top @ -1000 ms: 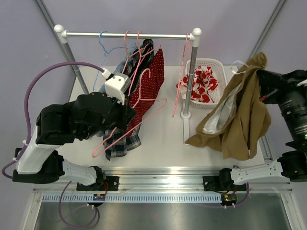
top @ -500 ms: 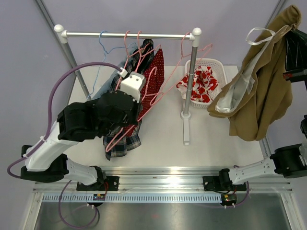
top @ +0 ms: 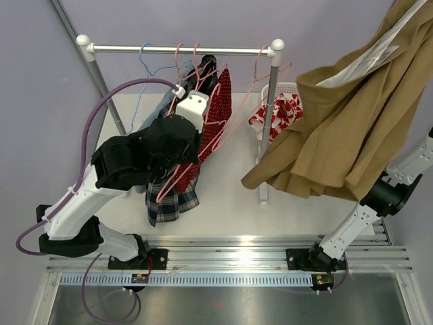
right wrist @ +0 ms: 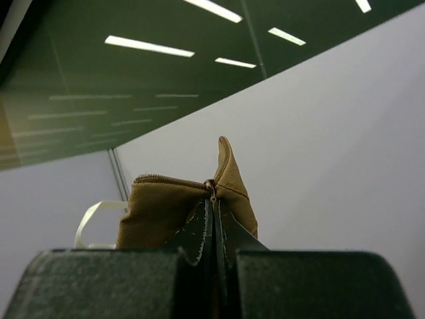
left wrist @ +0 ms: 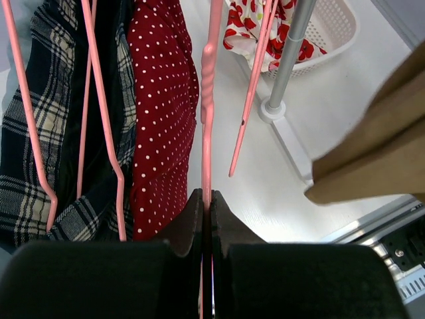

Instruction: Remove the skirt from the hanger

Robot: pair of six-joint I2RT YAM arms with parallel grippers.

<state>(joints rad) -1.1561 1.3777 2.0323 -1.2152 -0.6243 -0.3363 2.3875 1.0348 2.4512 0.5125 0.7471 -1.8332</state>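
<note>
The right gripper (right wrist: pixel 214 222) clamps the top edge of the brown skirt (top: pixel 338 128), near the zip, and holds it high in the air at the right side. The cloth hangs above the right part of the table (top: pixel 223 196) and hides part of the white basket (top: pixel 295 88). The skirt is apart from the pink hanger (left wrist: pixel 207 100). The left gripper (left wrist: pixel 206 203) is pinched tight on this bare hanger, just beside the red dotted garment (left wrist: pixel 163 100) & near the plaid garment (left wrist: pixel 26 133), below the rail (top: pixel 183 49).
</note>
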